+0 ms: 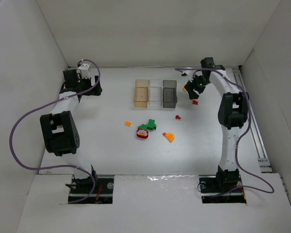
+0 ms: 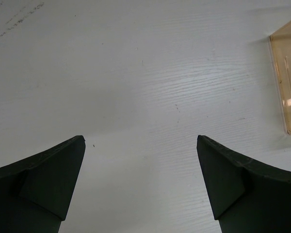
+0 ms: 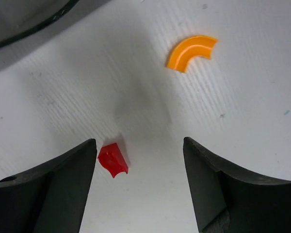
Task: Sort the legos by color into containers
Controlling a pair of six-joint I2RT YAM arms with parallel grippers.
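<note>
Three containers stand in a row at the back: amber [image 1: 141, 92], clear [image 1: 155, 92], dark grey [image 1: 169, 93]. Mid-table lie a small orange brick [image 1: 128, 123], green bricks [image 1: 149, 124], a red ring [image 1: 142, 133], an orange wedge [image 1: 169, 137] and a small red brick [image 1: 177, 117]. My right gripper [image 1: 194, 93] [image 3: 138, 143] is open, low over the table right of the grey box. A small red piece [image 3: 113, 159] [image 1: 195, 102] lies just inside its left finger. An orange curved piece [image 3: 191, 52] lies ahead. My left gripper [image 1: 93, 88] [image 2: 139, 138] is open and empty.
White walls enclose the table on the left, back and right. A metal rail [image 1: 256, 131] runs along the right edge. The amber box's corner [image 2: 287, 77] shows at the right of the left wrist view. Cables loop beside both arms.
</note>
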